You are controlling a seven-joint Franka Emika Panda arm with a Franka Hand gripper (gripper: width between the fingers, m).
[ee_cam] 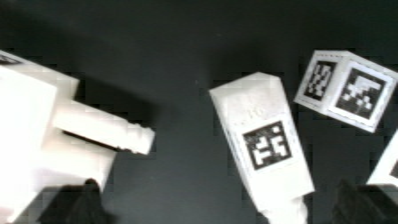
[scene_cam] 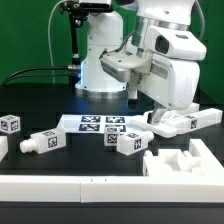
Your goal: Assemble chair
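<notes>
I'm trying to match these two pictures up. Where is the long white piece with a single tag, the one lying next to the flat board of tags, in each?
Exterior view: the long white piece lies low in the middle, just in front of the marker board.
Wrist view: most likely the same piece, tilted, at the centre of the picture.
Shared landmark: the small marker cube, close beside the piece in both views.

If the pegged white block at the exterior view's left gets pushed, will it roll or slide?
Probably slides rather than rolls: the pegged block lies on a flat face, square-edged. It looks like rigid moulded plastic, so likely stiff. Its smooth surface on the dark table may let it pivot under an off-centre push.
</notes>
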